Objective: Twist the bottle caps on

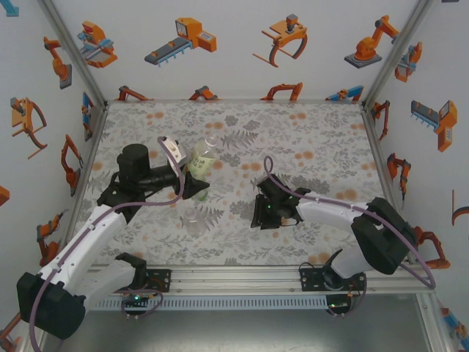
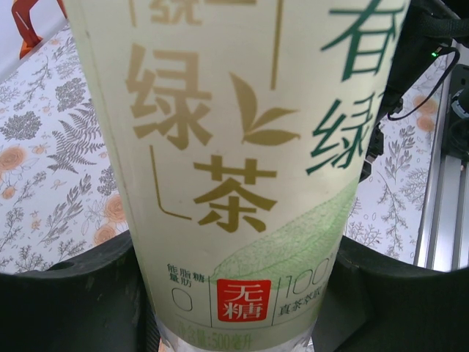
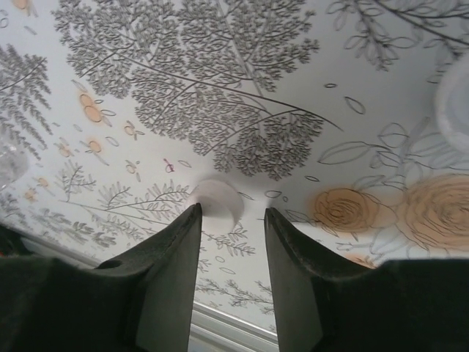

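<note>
Left fingers (image 2: 66,301) are gripping a pale labelled bottle (image 2: 234,147), while right fingers (image 3: 165,271), slightly parted, are hovering beside a white cap (image 3: 218,199) at frame centre on the bench (image 3: 220,88).

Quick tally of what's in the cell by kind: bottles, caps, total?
Bottles: 2. A labelled bottle held in the left gripper, and a clear bottle standing on the mat.
White caps: 2. One cap just past the right gripper, and a second cap, blurred at the picture's edge, so less sure.
Total: 4
</note>
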